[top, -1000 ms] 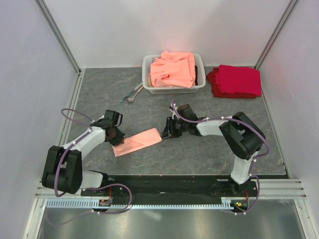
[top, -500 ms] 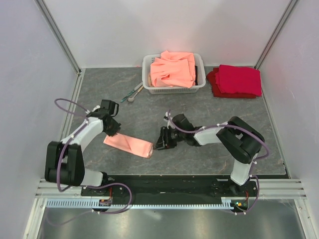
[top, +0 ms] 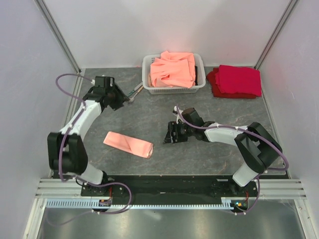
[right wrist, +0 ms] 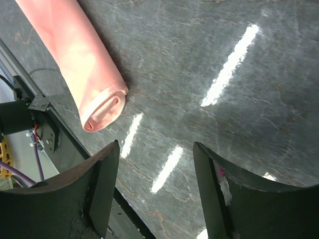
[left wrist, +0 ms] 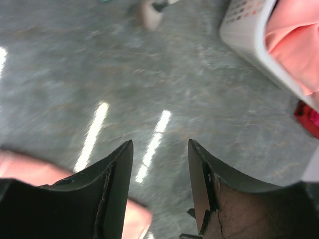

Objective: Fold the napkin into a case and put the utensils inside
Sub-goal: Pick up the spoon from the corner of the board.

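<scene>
**Napkin folded, cutlery not in yet**

The napkin [top: 128, 144] lies near-left, a flat sleeve with its mouth facing right. The utensils [top: 133, 93] sit far-left by the basket [top: 148, 74]. The left gripper [left wrist: 160, 147] is beside them, spread and empty. The right gripper [right wrist: 156, 149] is spread too, just right of the sleeve. Tight mouth: cutlery pushed in could shove the cloth or undo the fold. The cutlery's partly covered, but I can make out two pieces.

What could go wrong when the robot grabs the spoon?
The utensils lie close beside the basket, so the open left pincer might bump it or grab only one piece. The folded napkin has a narrow opening and no pincer holds it, so cutlery might push it along instead of sliding in.
</scene>
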